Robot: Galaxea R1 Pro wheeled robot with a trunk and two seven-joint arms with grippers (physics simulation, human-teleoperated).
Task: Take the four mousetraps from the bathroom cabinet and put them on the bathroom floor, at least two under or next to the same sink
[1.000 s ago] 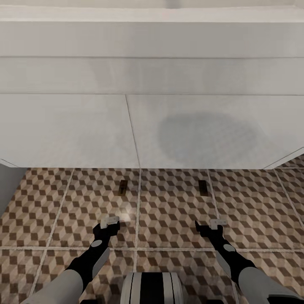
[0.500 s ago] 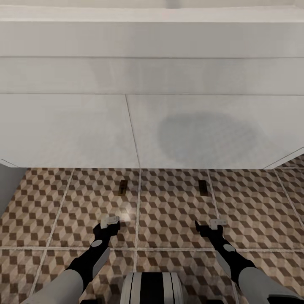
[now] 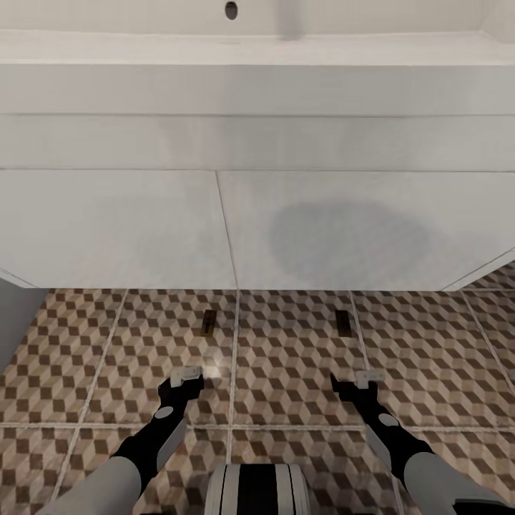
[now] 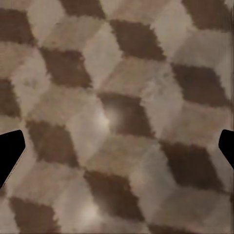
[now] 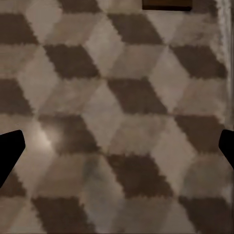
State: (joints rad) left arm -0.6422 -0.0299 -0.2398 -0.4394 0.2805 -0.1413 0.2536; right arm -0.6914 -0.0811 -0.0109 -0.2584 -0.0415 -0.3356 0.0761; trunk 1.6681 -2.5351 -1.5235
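Note:
Two mousetraps lie flat on the cube-patterned bathroom floor (image 3: 300, 357), one (image 3: 208, 322) at the left and one (image 3: 343, 321) at the right, both just in front of the white vanity under the bathroom sink (image 3: 257, 46). My left gripper (image 3: 188, 374) hovers open over bare tile, short of the left trap. My right gripper (image 3: 370, 376) is open too, short of the right trap, whose brown edge (image 5: 167, 5) shows in the right wrist view. Both wrist views look down on tile (image 4: 117, 117) between wide-apart fingertips. The cabinet is in view.
The white vanity front (image 3: 143, 229) spans the whole width, with a vertical seam between its two panels. A grey wall or panel (image 3: 14, 315) stands at the far left. My base (image 3: 257, 490) shows at the bottom centre.
The whole head view has shifted down a little, so the camera tilted up and the sink's rim and a dark hole came into sight. Traps and arms keep their places.

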